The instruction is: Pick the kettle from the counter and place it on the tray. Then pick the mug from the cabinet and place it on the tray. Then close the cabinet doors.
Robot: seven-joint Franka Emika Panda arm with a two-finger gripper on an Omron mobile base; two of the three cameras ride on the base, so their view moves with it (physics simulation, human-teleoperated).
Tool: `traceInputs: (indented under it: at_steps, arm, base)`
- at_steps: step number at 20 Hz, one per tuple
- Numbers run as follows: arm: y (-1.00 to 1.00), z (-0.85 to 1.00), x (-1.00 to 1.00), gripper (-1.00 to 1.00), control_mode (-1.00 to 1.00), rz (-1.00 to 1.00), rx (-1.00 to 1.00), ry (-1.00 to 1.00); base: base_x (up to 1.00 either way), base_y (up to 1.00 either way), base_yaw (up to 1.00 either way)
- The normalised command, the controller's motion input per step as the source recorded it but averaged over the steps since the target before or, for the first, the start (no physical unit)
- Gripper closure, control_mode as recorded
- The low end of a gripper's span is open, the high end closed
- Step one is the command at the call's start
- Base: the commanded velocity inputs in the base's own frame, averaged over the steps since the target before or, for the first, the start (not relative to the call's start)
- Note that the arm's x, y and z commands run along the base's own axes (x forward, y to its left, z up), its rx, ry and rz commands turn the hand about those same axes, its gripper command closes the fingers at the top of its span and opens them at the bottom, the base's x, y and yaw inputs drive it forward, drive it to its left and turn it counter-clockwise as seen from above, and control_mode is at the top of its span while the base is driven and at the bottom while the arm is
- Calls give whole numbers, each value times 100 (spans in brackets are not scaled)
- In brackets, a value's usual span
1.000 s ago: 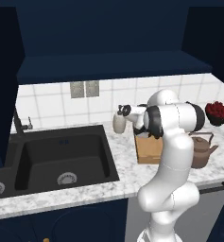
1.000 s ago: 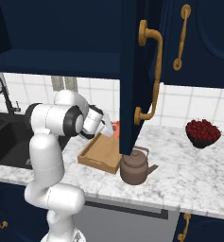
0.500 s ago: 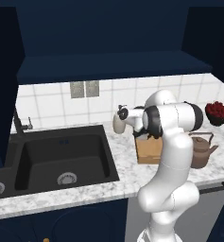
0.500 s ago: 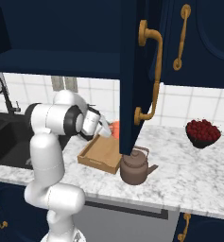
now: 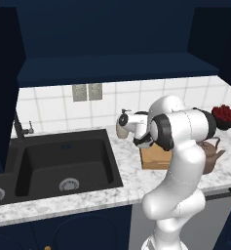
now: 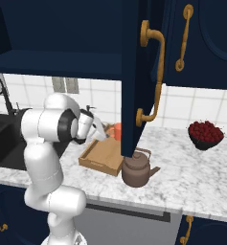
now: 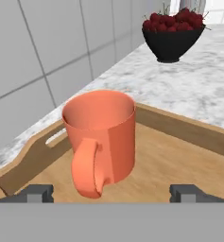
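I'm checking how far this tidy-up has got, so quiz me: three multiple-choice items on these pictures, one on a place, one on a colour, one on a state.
1. Where does the mug stand?
A. in the sink
B. on the tray
C. beside the fruit bowl

2. What colour is the kettle?
A. dark brown
B. cream
C. bright green

3. How is the gripper?
A. shut on the mug
B. shut on the kettle
C. open, holding nothing

Answers: 1 B, the hand view shows the mug upright on the wooden floor inside the rim. 2 A, the right base view shows it brown on the counter, beside the tray. 3 C, both fingertips stand wide apart, short of the mug.
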Motion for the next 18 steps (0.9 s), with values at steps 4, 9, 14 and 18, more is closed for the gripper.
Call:
traceInputs:
  at_steps: [4, 9, 14, 18]
  arm:
    - [0, 72, -76, -100, -100, -8, 0, -14]
    - [0, 86, -71, -100, -100, -10, 0, -8]
    - [-14, 88, -78, -100, -100, -15, 0, 0]
    - [-32, 74, -79, -100, -100, -22, 4, 0]
  base:
    - [0, 0, 0]
    - [0, 0, 0]
    - [0, 0, 0]
    - [0, 0, 0]
